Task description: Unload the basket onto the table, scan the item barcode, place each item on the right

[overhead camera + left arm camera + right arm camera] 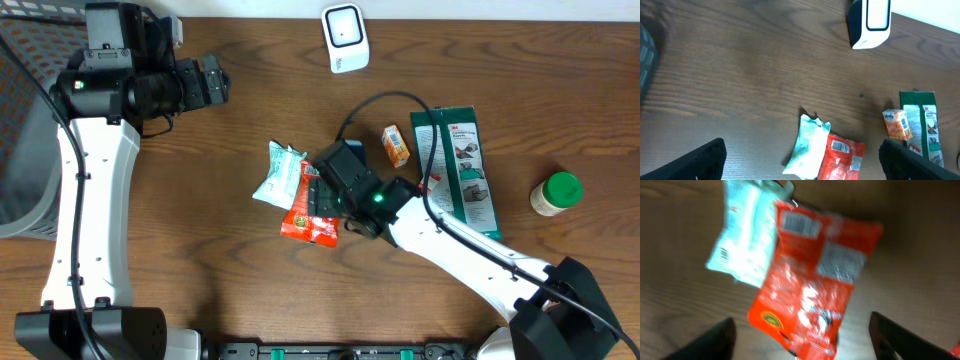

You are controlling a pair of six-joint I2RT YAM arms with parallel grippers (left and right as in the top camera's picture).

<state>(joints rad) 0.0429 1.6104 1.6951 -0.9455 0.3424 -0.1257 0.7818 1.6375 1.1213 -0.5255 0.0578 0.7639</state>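
Near the middle of the brown wood-grain table (230, 150) lies the red crinkled foil snack packet (810, 280), barcode up, against a pale teal plastic pouch (742, 235). It looks light, limp and slippery; 1 sealed edge seems the best hold. The right gripper (802, 337) hangs over it, jaws released, empty; the left gripper (218, 85), near the far-left corner, gapes too.

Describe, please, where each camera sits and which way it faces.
Overhead: above the table, looking straight down; left arm and right arm show.
Left wrist: on the left gripper, facing the scanner; open fingers at the bottom corners.
Right wrist: on the right gripper, close above the red packet; open fingers likewise.
Shared: all three see the red packet touching the pale green packet.
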